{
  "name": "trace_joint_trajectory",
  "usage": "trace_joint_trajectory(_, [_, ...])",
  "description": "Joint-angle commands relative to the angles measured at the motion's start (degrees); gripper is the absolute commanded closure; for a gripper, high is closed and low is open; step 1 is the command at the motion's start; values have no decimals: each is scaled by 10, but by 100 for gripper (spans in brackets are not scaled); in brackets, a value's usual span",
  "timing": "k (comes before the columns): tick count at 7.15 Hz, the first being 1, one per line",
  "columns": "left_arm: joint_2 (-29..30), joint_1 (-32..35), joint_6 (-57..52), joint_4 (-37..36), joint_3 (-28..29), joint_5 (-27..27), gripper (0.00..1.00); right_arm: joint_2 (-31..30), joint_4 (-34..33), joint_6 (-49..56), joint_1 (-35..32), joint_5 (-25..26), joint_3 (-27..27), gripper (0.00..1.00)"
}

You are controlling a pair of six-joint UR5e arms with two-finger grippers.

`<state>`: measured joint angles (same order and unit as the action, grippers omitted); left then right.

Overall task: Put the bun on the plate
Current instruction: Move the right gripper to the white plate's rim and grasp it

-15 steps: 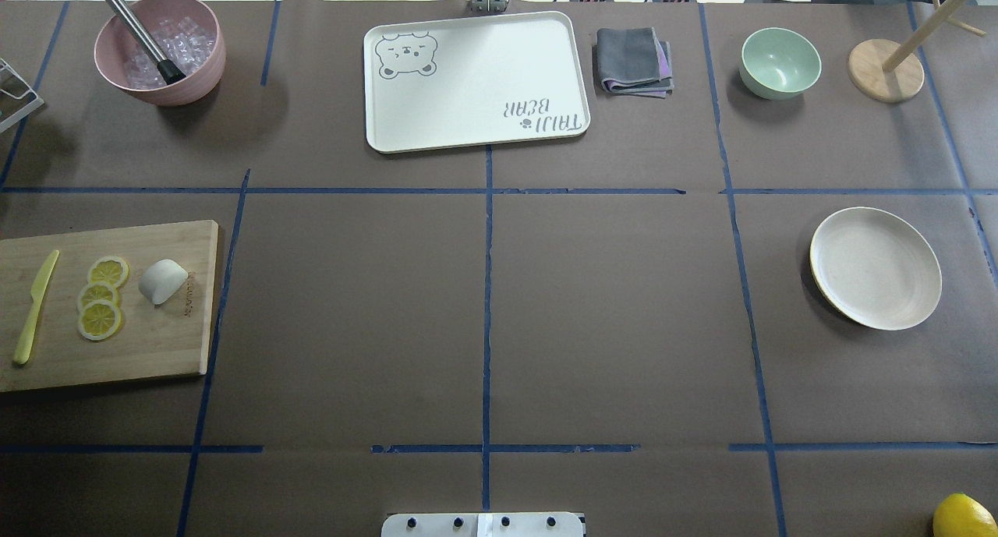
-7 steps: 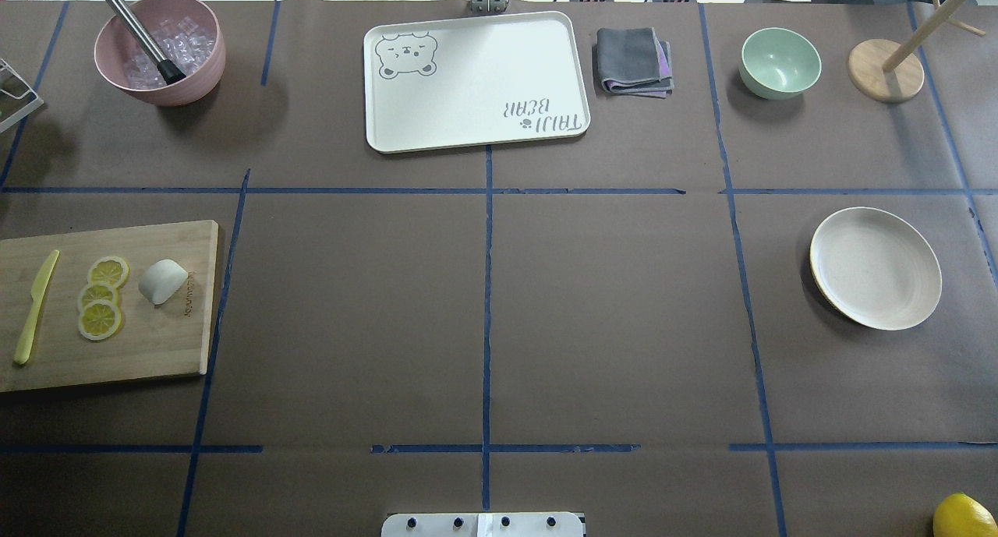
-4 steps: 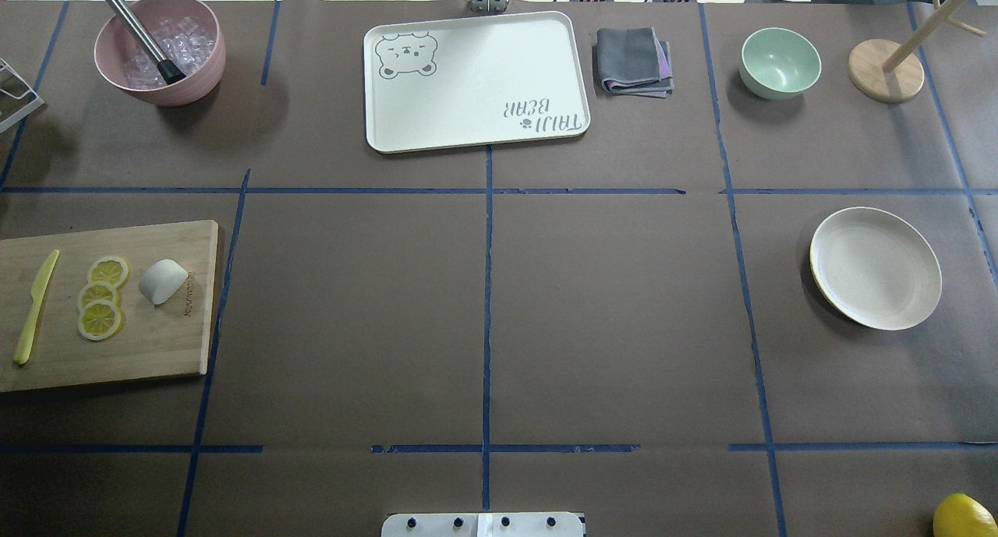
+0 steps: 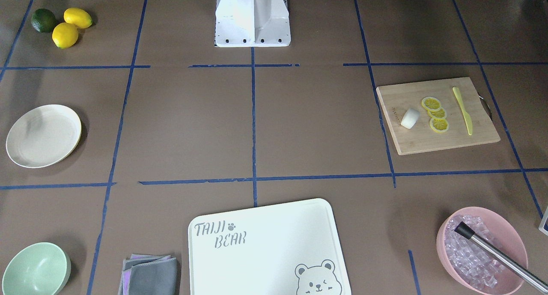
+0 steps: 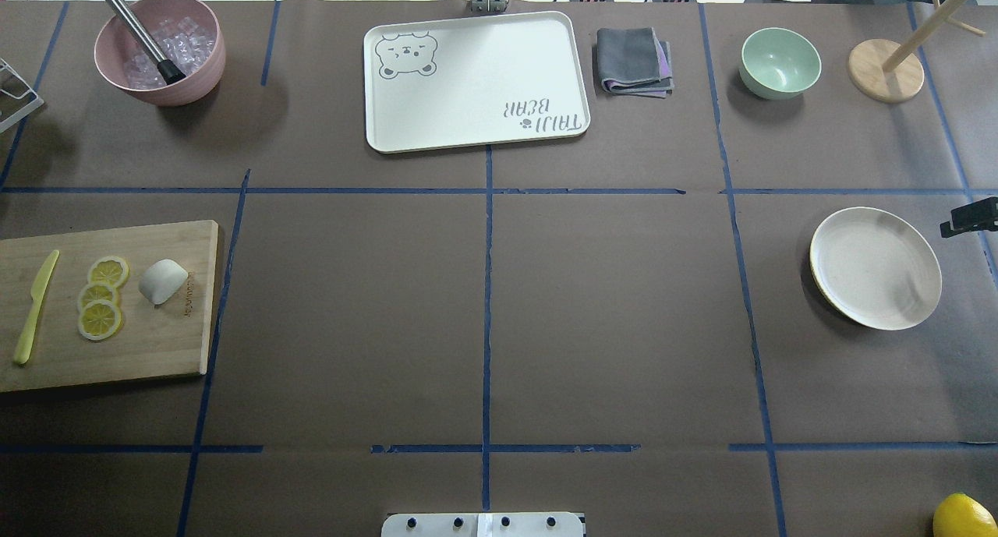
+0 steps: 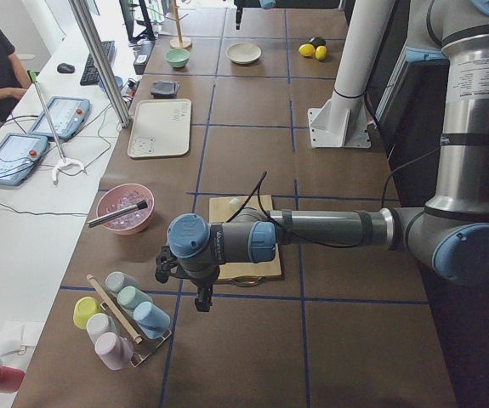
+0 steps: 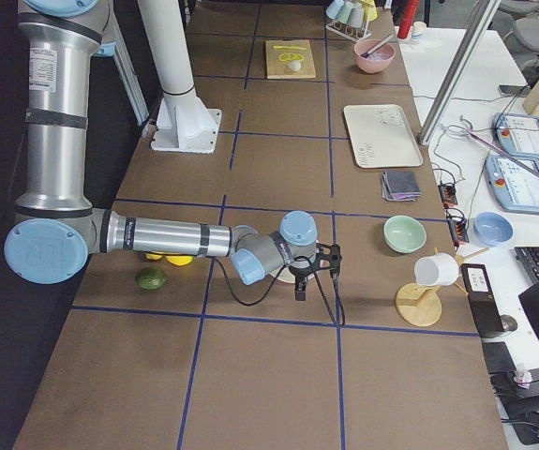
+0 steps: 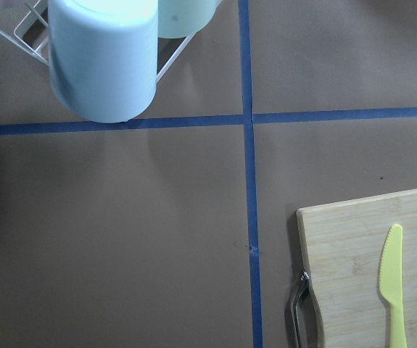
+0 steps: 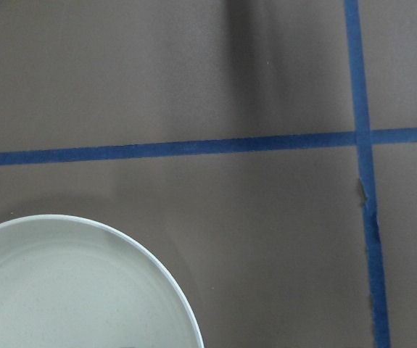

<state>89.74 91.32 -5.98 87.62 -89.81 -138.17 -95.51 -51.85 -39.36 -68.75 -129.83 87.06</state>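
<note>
Overhead exterior: only a small black part of the right gripper (image 5: pixel 969 217) enters at the right edge of the frame, just beside the upper right rim of the plate (image 5: pixel 875 268). How far its fingers stand apart cannot be told. Nothing is seen in them. The exterior right view shows this gripper (image 7: pixel 314 274) hanging low over the bench (image 7: pixel 269 141), but the spread cannot be judged there.

The left gripper (image 6: pixel 184 285) appears only in the exterior left view, low over the bench near the front edge of the cutting board (image 6: pixel 265 268). Its finger spread cannot be told.

The bun (image 5: pixel 163 280) lies at the left of the overhead frame, on the right part of the cutting board (image 5: pixel 156 350). It is a smooth, white, rounded lump, untouched. It lies just beside three yellow lemon slices (image 5: pixel 100 319), which are flat, round and overlapping. A slim yellow-green knife (image 5: pixel 35 307) lies further left. The board is rectangular, of pale wood grain.

The plate is round, shallow and matte cream with a low rim. It stands well apart from the bun, at the right of the frame. Its rim fills the lower left of the right wrist-mounted view (image 9: pixel 63 290).
</note>
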Motion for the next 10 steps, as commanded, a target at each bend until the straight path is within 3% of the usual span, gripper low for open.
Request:
trace_joint_trajectory(1, [0, 0, 0, -1, 0, 0, 0, -1, 27, -40, 38, 14, -11, 0])
trace_joint_trajectory(6, [3, 0, 0, -1, 0, 1, 0, -6, 26, -40, 56, 15, -20, 3])
trace_joint_trajectory(7, [3, 0, 0, -1, 0, 1, 0, -5, 26, -40, 56, 15, -23, 17])
trace_joint_trajectory(10, [4, 0, 0, -1, 0, 1, 0, -5, 27, -38, 56, 13, -23, 77])
